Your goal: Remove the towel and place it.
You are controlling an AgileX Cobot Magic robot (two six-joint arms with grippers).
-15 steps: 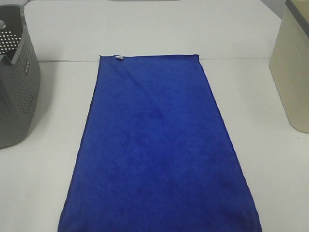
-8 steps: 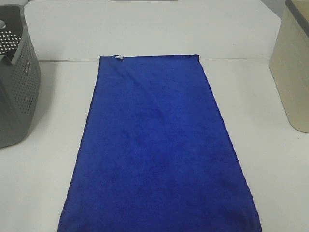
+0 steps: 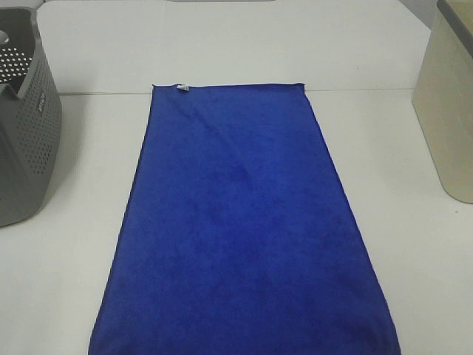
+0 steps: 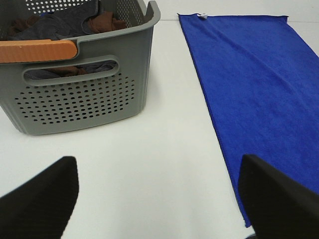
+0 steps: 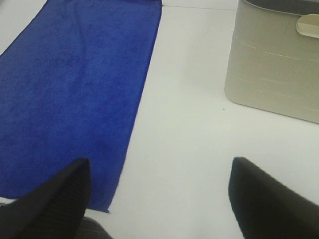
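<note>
The towel [image 3: 240, 229] is a large deep-blue plush cloth spread flat down the middle of the white table, with a small white tag [image 3: 182, 88] at its far left corner. It also shows in the left wrist view [image 4: 259, 94] and the right wrist view [image 5: 70, 94]. Neither gripper appears in the high view. My left gripper [image 4: 159, 199] hovers open over bare table between the grey basket and the towel's left edge. My right gripper [image 5: 159, 196] hovers open over bare table beside the towel's right edge. Both hold nothing.
A grey perforated basket [image 3: 26, 126] with an orange handle [image 4: 37, 50] and dark clothes inside stands at the left. A beige bin [image 3: 447, 103] stands at the right. White table [image 3: 222, 44] lies beyond the towel's far edge.
</note>
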